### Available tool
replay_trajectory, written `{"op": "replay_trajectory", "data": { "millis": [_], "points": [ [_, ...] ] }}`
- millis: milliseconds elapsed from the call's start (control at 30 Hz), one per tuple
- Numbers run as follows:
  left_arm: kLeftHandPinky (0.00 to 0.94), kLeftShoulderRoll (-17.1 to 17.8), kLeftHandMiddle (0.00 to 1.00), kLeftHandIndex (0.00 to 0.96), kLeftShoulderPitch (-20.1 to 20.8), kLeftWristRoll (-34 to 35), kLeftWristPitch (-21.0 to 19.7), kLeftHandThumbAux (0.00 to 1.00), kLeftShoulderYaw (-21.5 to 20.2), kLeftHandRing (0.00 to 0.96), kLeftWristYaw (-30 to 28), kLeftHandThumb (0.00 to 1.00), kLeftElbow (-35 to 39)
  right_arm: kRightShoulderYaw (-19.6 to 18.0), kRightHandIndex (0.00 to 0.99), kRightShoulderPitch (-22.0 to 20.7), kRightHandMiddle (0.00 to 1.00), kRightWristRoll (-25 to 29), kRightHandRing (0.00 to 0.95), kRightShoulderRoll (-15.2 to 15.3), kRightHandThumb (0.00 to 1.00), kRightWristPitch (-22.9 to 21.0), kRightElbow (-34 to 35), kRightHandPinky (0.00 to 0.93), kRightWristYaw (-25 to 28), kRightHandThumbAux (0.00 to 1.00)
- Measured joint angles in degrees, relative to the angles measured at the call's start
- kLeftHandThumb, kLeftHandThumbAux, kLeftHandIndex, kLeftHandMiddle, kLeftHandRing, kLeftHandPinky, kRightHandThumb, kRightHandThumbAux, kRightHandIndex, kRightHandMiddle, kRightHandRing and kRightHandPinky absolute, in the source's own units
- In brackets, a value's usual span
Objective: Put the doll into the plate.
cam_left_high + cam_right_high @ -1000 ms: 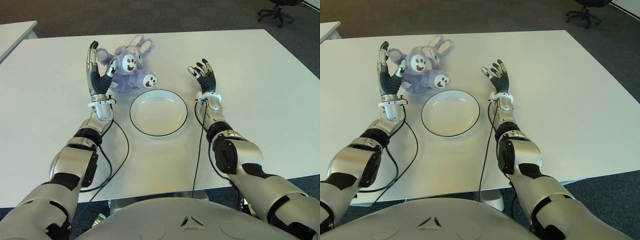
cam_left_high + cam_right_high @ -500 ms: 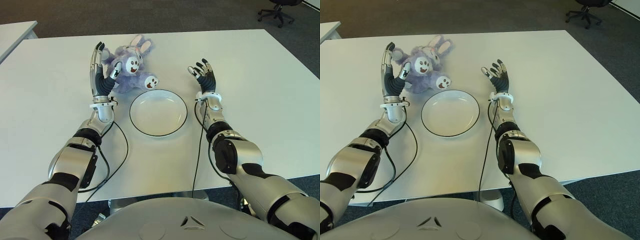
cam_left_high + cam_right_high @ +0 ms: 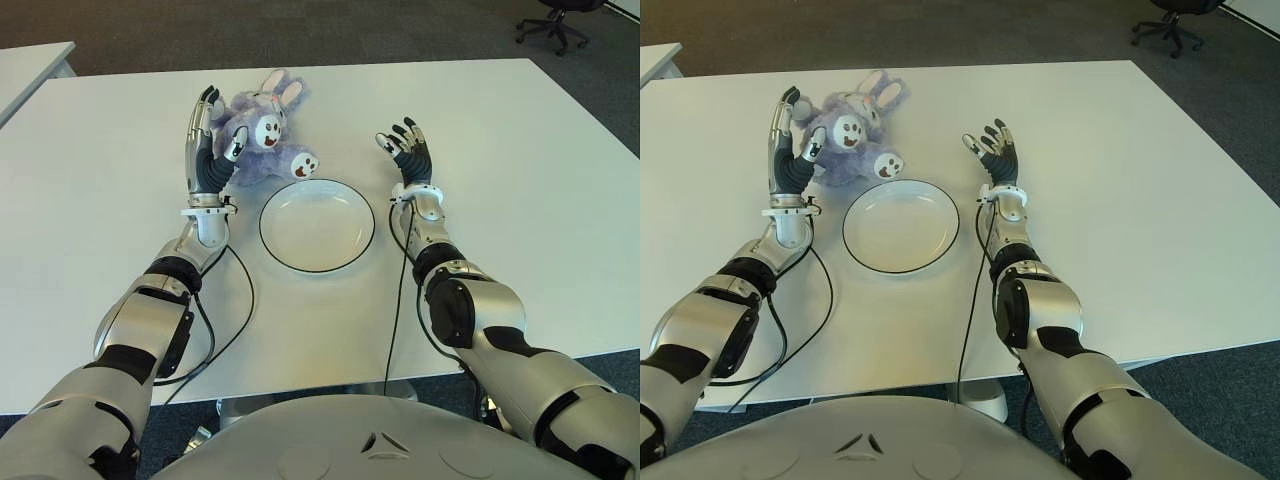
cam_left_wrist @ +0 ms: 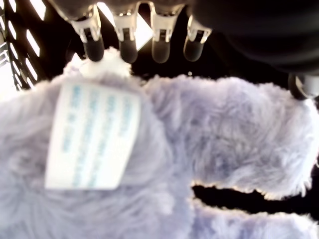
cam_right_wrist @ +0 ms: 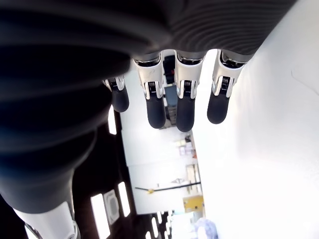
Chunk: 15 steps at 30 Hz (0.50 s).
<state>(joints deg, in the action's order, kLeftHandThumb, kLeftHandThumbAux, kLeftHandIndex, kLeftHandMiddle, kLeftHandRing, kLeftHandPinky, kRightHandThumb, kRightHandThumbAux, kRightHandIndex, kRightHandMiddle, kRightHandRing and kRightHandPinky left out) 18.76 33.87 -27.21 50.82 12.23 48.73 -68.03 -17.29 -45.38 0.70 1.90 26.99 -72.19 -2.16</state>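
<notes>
While the fluffy purple plush rabbit doll (image 3: 258, 140) lies on the white tabletop (image 3: 100, 170) just behind the round black-rimmed white plate (image 3: 317, 224), the left hand (image 3: 208, 150) presses against it with fingers (image 4: 128, 47) extended but not yet closed, so closing comes next; the right hand (image 3: 408, 150) idles open beside the plate.

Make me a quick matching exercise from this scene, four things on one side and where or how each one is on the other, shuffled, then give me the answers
Column one:
1. plush bunny doll
2. plate
3. left hand
4. right hand

Column two:
A. on the white table, holds nothing
B. fingers spread, to the right of the plate, holds nothing
C. lying just beyond the plate's far-left edge
D. fingers open, against the doll's left side

Pairs: 1-C, 2-A, 3-D, 4-B
</notes>
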Motion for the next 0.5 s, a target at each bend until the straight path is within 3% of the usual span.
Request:
{"op": "replay_trajectory", "data": {
  "millis": [500],
  "points": [
    [0.0,1.0,0.0,0.0,-0.1,-1.7,0.8,0.148,2.5,0.0,4.6,0.186,0.0,0.0,0.067,0.0,0.14,0.0,0.133,0.0,0.128,0.0,0.0,0.152,0.0,0.731]
  ]
}}
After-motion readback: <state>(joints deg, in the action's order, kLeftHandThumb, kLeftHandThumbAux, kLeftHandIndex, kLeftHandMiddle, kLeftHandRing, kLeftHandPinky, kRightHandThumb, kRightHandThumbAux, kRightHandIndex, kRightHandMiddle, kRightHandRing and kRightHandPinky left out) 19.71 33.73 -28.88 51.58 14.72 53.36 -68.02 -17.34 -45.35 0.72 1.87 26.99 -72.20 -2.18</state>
